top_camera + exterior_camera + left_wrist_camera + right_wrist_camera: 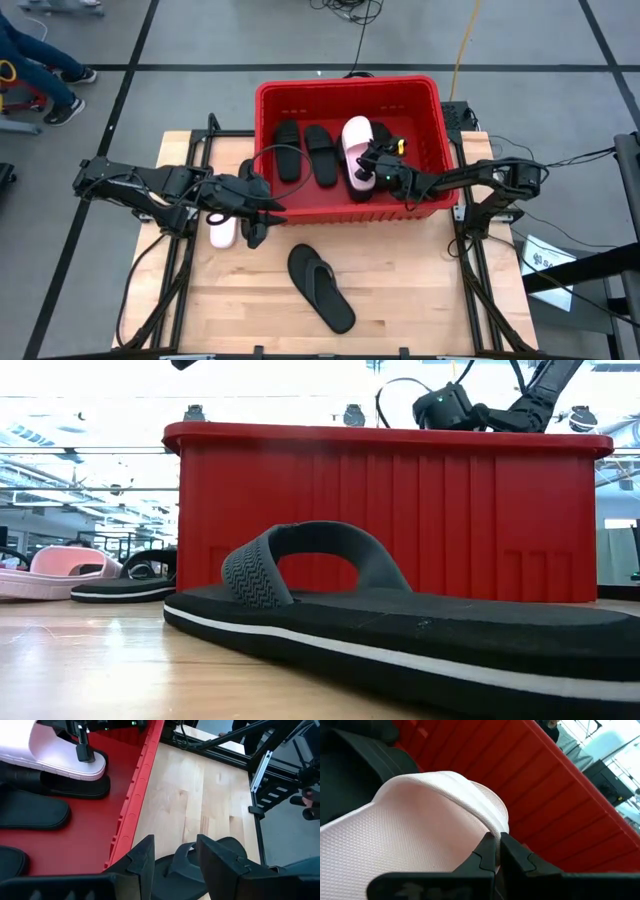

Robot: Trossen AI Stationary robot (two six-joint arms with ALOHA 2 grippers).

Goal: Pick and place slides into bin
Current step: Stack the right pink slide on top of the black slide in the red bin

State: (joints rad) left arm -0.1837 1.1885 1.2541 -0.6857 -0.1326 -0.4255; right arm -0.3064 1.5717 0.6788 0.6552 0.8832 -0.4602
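On wooden table [420, 290], red bin [432, 120], black slide [320, 288].

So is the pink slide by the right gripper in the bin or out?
In. The pink slide lies inside the red bin, with the right gripper shut on its edge.

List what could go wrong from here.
The right hand grips the pink slide by only its strap edge inside the bin; it may slip or land crooked on the black slides. The left hand hangs open over a black slide beside the bin wall and could bump the rim.
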